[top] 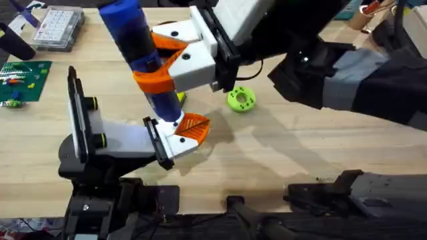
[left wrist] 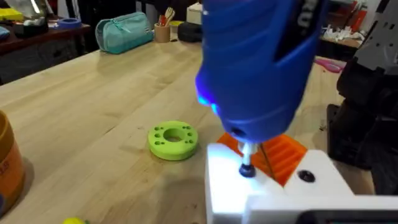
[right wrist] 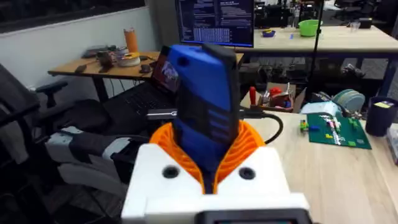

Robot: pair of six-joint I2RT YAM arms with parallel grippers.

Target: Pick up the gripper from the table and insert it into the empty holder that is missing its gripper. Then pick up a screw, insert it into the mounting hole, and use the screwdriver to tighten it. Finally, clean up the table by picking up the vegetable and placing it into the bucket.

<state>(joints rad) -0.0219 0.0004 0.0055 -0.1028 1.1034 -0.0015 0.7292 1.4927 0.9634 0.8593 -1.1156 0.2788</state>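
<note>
Screwdriver: the screwdriver stands near upright over the mounted white part, clamped between the orange pads of the right tool, its blue light on in the left wrist view.
Bit: the thin dark bit comes down onto a dark screw head seated in the white block, right at the screwdriver's tip.
Left tool: the left tool sits directly beneath the screwdriver; I cannot tell whether its fingers are parted or closed from here.
Green disc: the round green disc lies on the table just beside the screwdriver, on the right arm's side, clear of the work.
Vegetable: a sliver of yellow, which I take for the vegetable, peeks out right behind the screwdriver's lower body, so the cleanup is not done yet.
Bucket: an orange wall, likely the bucket, shows in the left wrist view, well apart from the screwdriver, to the left of the green disc.
Risk, cam-out: if the screwdriver leans off the screw's axis, the bit could skip off the head and scar the white block.
Risk, cross-thread: a screw started crooked may bind before it seats; pushing harder would chew the thread.
Risk, grip: the screwdriver is fat and round, so torque could spin it in the pads.
Risk, collision: the two arms are crowded around the screwdriver; a careless pull-back could knock the holder or sweep the vegetable away.
</note>
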